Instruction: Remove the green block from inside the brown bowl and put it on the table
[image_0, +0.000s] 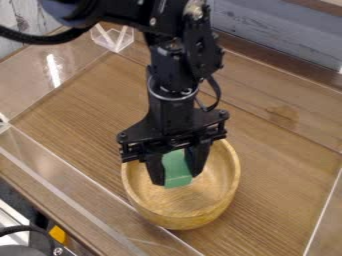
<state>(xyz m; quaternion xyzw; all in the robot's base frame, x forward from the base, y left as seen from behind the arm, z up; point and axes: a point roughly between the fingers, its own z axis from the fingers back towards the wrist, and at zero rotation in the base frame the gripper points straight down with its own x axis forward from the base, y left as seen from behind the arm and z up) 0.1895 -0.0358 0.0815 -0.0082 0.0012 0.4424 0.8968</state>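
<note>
And we're at what looks like a robotics bench in a lab or workshop, exact room unclear: a jointed black robot arm (174, 75) reaches over a wood-grain tabletop (87, 105), with clear walls (83, 185) along its edges! Down in the corner, a dark cable (20, 231) curls beside a yellow part (58, 234), and pale planks (274, 35) run behind.

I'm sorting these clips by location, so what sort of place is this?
Probably a robot test bench: a black robot arm works over a wooden tabletop edged with clear walls, with a loose cable at the lower left.
</note>
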